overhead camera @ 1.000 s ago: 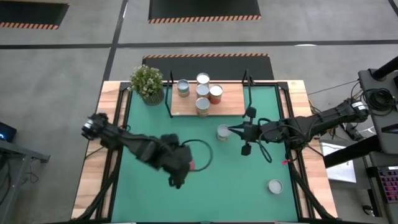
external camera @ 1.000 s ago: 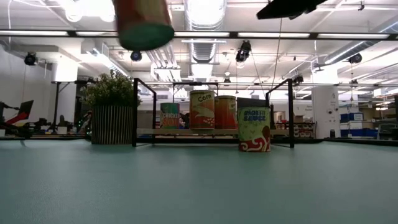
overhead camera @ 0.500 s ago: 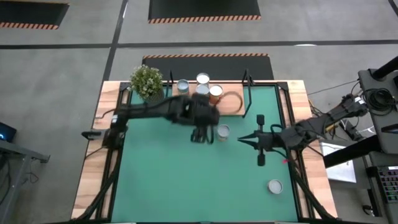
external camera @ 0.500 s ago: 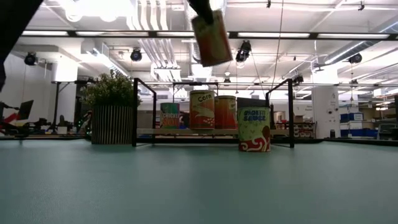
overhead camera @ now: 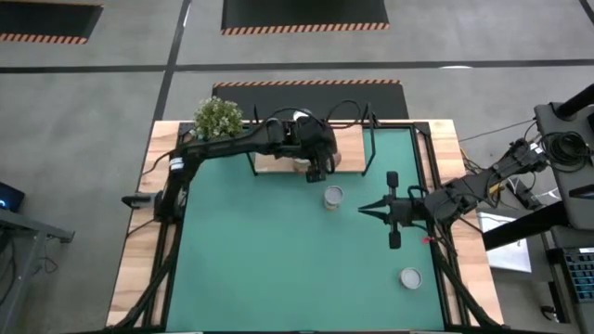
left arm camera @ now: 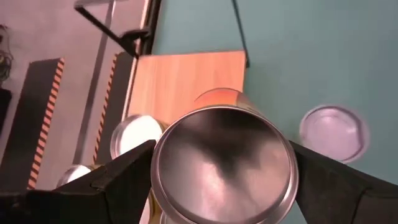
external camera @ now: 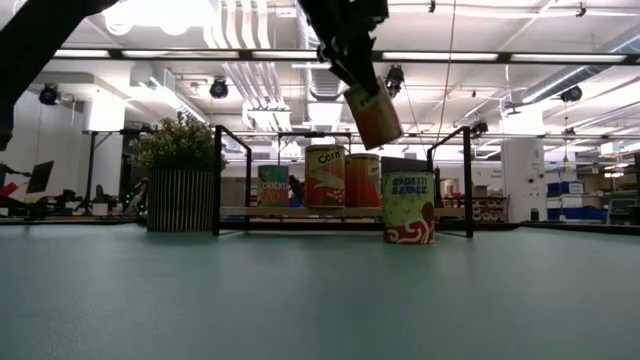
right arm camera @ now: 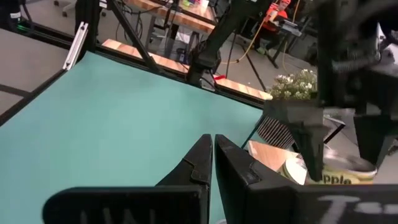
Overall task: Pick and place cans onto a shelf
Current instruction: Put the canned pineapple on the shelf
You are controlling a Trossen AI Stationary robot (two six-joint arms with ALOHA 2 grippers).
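Nearest, one can stands on the green mat. The right gripper hovers mid-mat, fingers pressed together. Farther, the left gripper pinches a tilted can above the shelf.

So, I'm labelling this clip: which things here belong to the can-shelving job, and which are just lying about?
Job:
- held can in left gripper
- cans on the shelf
- shelf
- can beside the shelf
- can near the mat's corner

Lying about:
- potted plant
- right gripper, shut, empty
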